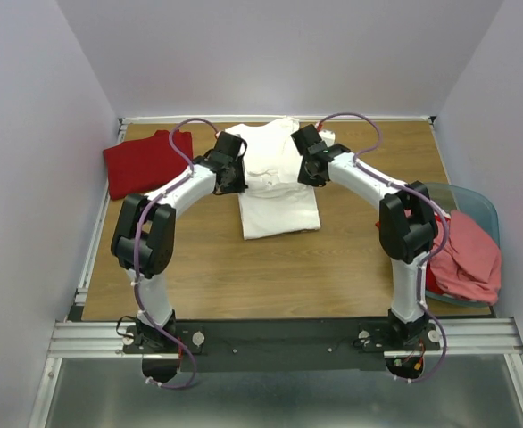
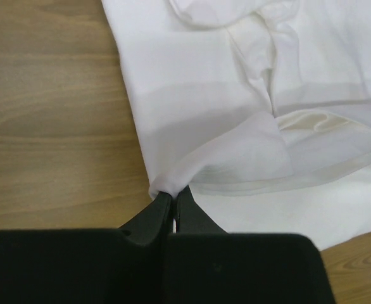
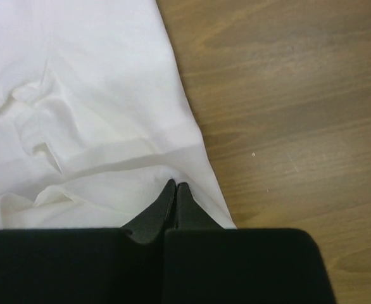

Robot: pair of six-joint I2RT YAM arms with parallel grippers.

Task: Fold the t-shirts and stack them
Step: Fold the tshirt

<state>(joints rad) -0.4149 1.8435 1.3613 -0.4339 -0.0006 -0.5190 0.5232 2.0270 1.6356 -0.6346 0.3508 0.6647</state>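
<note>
A large white t-shirt lies partly folded in the middle of the wooden table. My left gripper is shut on its left edge; the left wrist view shows the white t-shirt pinched and lifted at the tips of my left gripper. My right gripper is shut on the right edge, and in the right wrist view the white t-shirt is pinched at my right gripper. A dark red t-shirt lies folded at the back left. Pink and red t-shirts sit in the bin.
A teal plastic bin stands at the table's right edge, beside my right arm. A metal rail runs along the table's left side. Bare wood lies between the white shirt and the arm bases.
</note>
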